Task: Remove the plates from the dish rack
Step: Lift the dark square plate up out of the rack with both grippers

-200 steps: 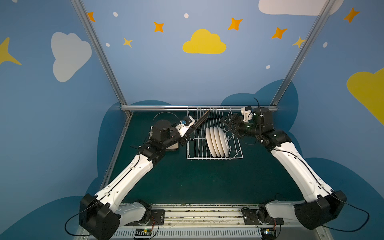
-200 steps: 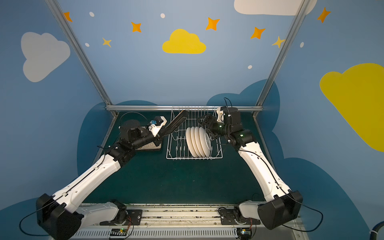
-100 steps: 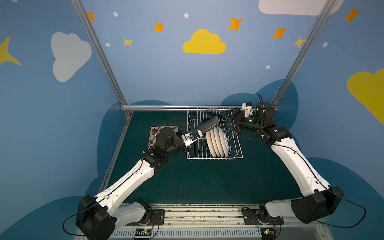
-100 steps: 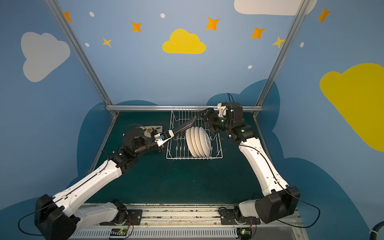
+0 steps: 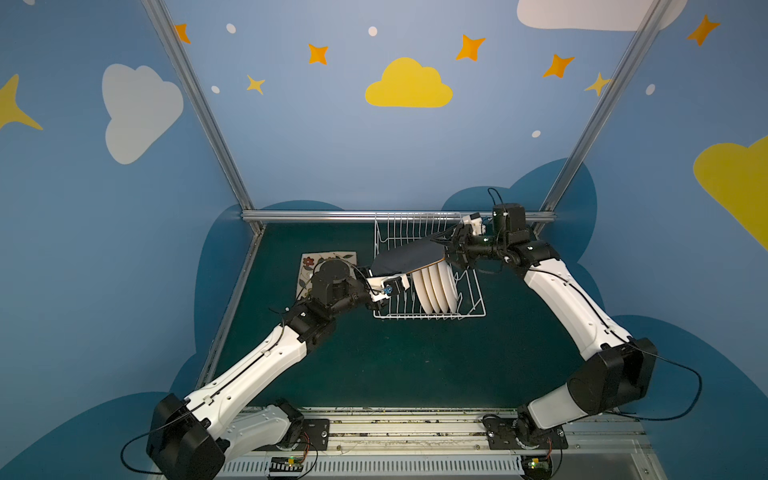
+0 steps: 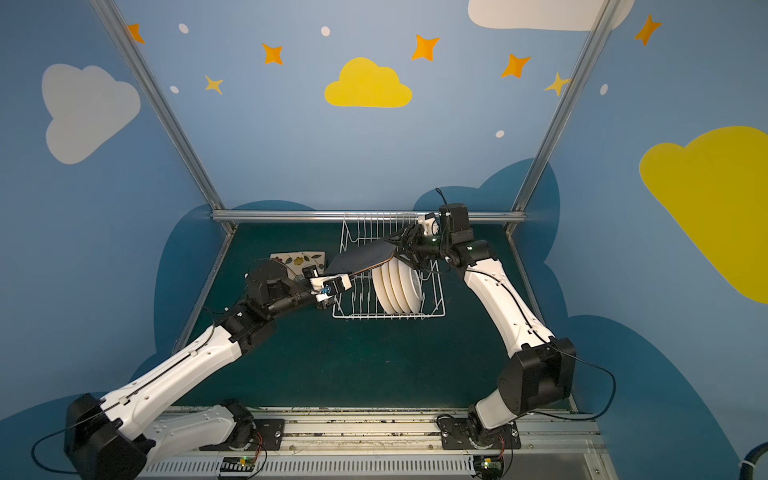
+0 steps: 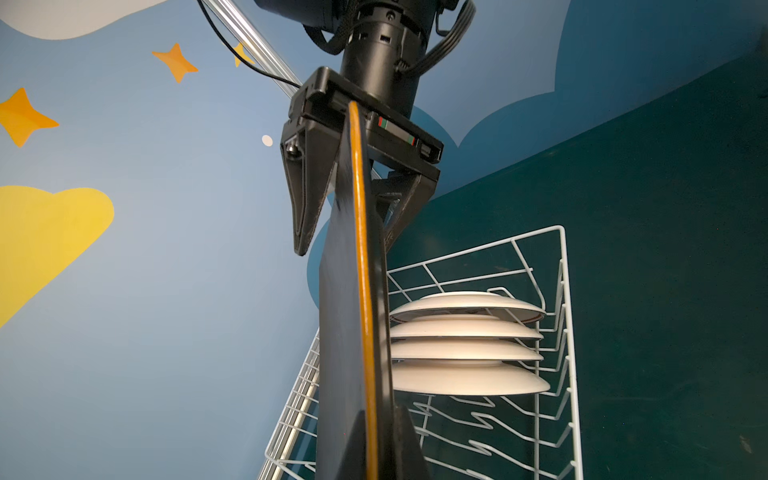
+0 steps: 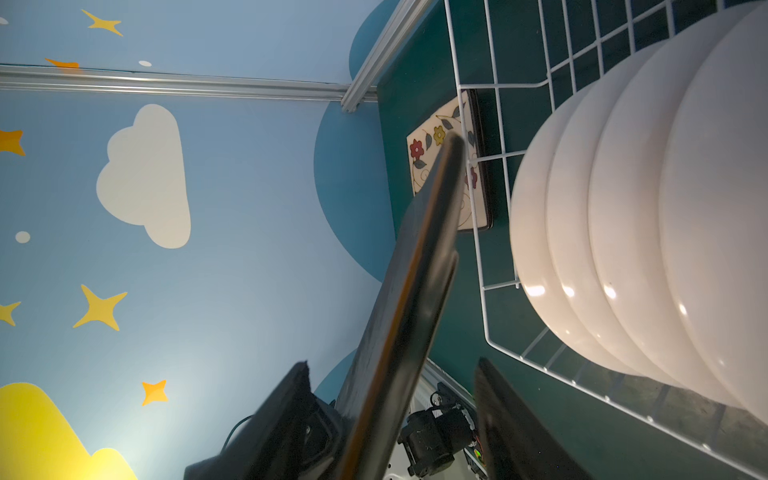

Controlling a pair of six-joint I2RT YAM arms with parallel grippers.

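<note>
**Plate spans from left grip to right jaws**

The left gripper [image 5: 394, 279] clamps one edge of the black-backed plate [image 5: 405, 257], which is tilted above the dish rack's [image 5: 478, 309] left side. The plate's length runs toward the right gripper [image 5: 444, 251], whose parted jaws straddle the opposite edge.

plates [image 5: 436, 291] in rack [image 5: 428, 318], held plate [image 5: 405, 257] above, flat plate [image 5: 309, 259] left

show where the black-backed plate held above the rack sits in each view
Top view: black-backed plate mid-frame, over the dish rack.
Top view: mid-frame, left of the white plates.
Left wrist: edge-on, beside the white plates.
Right wrist: edge-on, beside the white plates.
Shared landmark: the white plates.
</note>
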